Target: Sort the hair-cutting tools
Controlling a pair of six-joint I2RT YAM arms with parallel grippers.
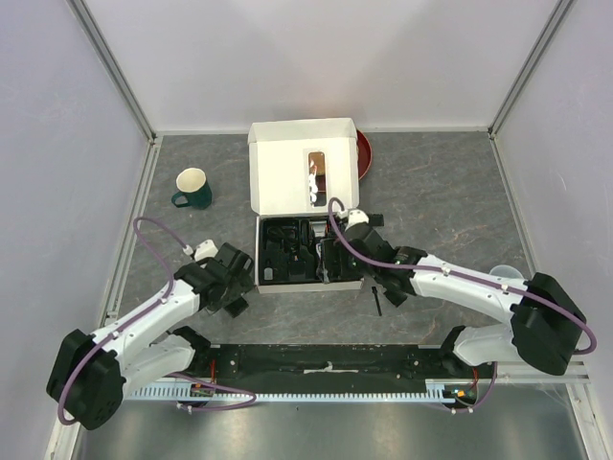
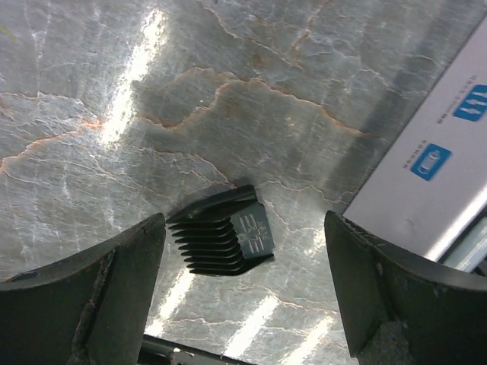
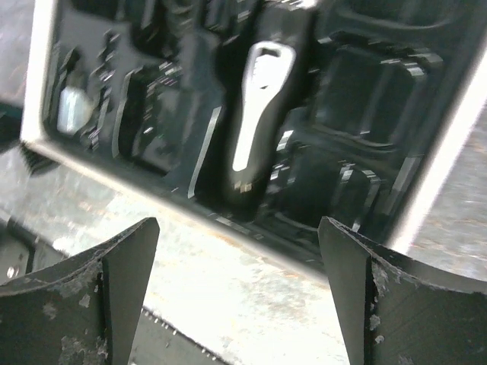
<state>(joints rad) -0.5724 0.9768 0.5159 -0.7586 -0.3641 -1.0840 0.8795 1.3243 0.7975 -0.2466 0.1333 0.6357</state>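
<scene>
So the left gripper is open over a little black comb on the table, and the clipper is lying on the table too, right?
Not quite. The clipper isn't on the table; it lies in the black tray inside the box, as the right wrist view shows. The rest is right: the left gripper is open over the little black comb on the table.

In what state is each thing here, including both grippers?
box, open, lid raised.
clipper, lying inside the box.
comb guard, lying on the table, not gripped.
left gripper, open, holding nothing.
right gripper, open, empty.
green mug, upright.
</scene>
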